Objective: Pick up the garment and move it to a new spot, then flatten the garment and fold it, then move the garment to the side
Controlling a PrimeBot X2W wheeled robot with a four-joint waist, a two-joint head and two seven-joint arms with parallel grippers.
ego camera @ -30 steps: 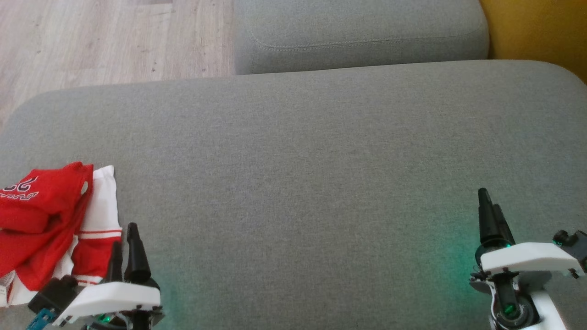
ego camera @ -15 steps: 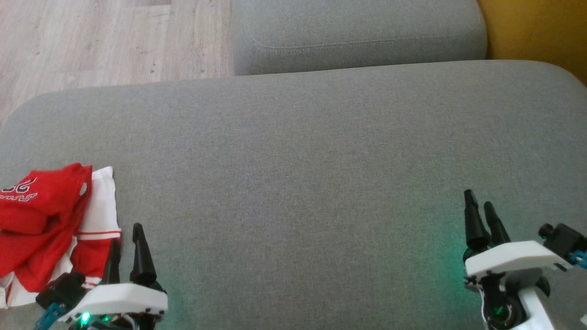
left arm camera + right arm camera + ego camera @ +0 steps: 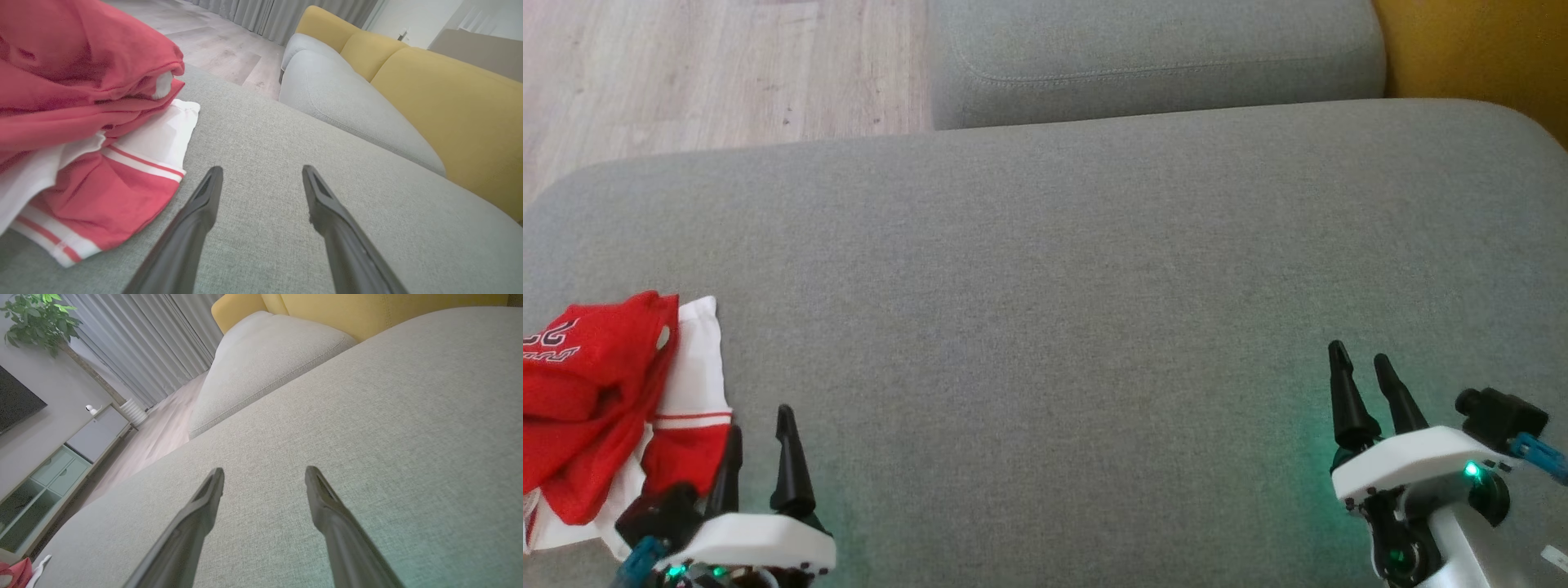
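A crumpled red and white garment [image 3: 600, 408] lies bunched at the near left edge of the grey sofa seat [image 3: 1045, 294]. In the left wrist view the garment [image 3: 81, 122] spreads across the left side, its striped hem closest to the fingers. My left gripper [image 3: 760, 420] stands open just right of the garment, apart from it, with nothing between its fingers [image 3: 204, 200]. My right gripper [image 3: 1357, 363] is open over bare cushion at the near right, far from the garment; a sliver of the garment [image 3: 16, 571] shows at the bottom left corner of the right wrist view.
A second grey cushion [image 3: 1152, 57] lies beyond the seat, with a yellow backrest [image 3: 1478, 49] at the far right. Wooden floor [image 3: 703, 73] shows past the seat's far left edge. A cabinet [image 3: 45, 473], curtains and a plant [image 3: 36, 318] stand across the room.
Both grippers have kept their fingers wide open. The right gripper has drifted left and the left gripper slightly right and down. The head camera has shifted a little.
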